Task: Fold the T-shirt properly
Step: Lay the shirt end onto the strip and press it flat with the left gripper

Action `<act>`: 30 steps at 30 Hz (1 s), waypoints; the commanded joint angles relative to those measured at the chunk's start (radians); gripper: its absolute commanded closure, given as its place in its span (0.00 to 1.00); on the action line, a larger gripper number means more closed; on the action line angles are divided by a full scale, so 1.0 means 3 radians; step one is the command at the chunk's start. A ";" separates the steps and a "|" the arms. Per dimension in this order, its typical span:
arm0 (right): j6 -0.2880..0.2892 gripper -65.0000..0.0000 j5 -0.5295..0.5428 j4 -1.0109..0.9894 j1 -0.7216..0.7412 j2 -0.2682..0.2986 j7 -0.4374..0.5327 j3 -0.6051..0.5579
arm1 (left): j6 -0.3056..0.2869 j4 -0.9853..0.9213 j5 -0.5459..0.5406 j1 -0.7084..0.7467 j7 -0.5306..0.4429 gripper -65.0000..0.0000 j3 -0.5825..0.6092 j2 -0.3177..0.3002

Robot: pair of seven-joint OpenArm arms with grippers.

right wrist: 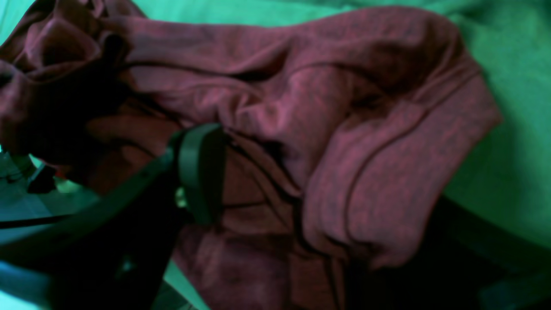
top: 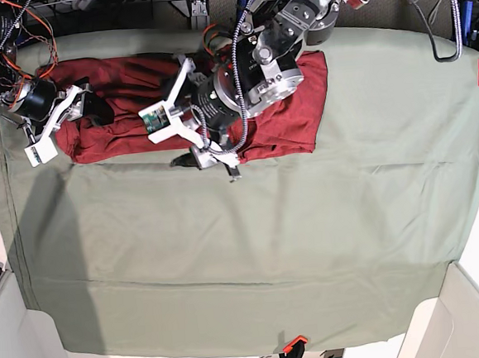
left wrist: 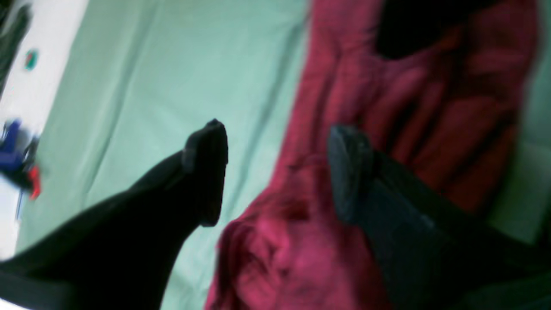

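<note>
T-shirt [top: 127, 121] fabric, dark red and faintly heathered, lies bunched and creased along the far edge of the table, on the sage-green table cloth [top: 244, 237] that covers the whole surface. In the base view it stretches from the left part of that edge toward the middle, with a flatter, roughly square portion ending just past the centre. The left gripper [top: 188, 141] hangs over the near edge of the shirt around its middle, its white-and-black wrist housing hiding much of the cloth beneath. From the left wrist camera its two dark fingers [left wrist: 206, 172] stand well apart with nothing between them: one is over bare green cloth, the other over crumpled red fabric [left wrist: 387, 129], and the shirt's edge runs through the gap. The picture is blurred, so whether the tips touch the cloth cannot be told. The right gripper [top: 67, 116] sits at the shirt's left end in the base view. From its own camera its jaws are spread wide too; one finger [right wrist: 200, 172] shows against folded red knit [right wrist: 366, 150], while the other is lost in shadow at the lower right, with a thick fold of the shirt lying between them, not pinched.
</note>
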 commanded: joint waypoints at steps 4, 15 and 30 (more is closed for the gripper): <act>-0.0005 0.40 -0.0060 0.0025 0.0000 0.0022 -0.0058 -0.0003 | 0.0357 0.0376 0.0071 -0.0023 -0.0018 0.52 -0.0010 -0.0314; -0.0005 0.40 -0.0058 0.0025 0.0001 0.0023 -0.0050 -0.0003 | 0.0504 0.0596 -0.0034 0.0493 0.0145 0.99 -0.0879 -0.0759; -0.0006 0.40 -0.0045 0.0025 0.0000 0.0022 -0.0061 -0.0003 | 0.0052 -0.0144 -0.0421 0.0835 -0.0209 0.99 -0.1199 -0.0228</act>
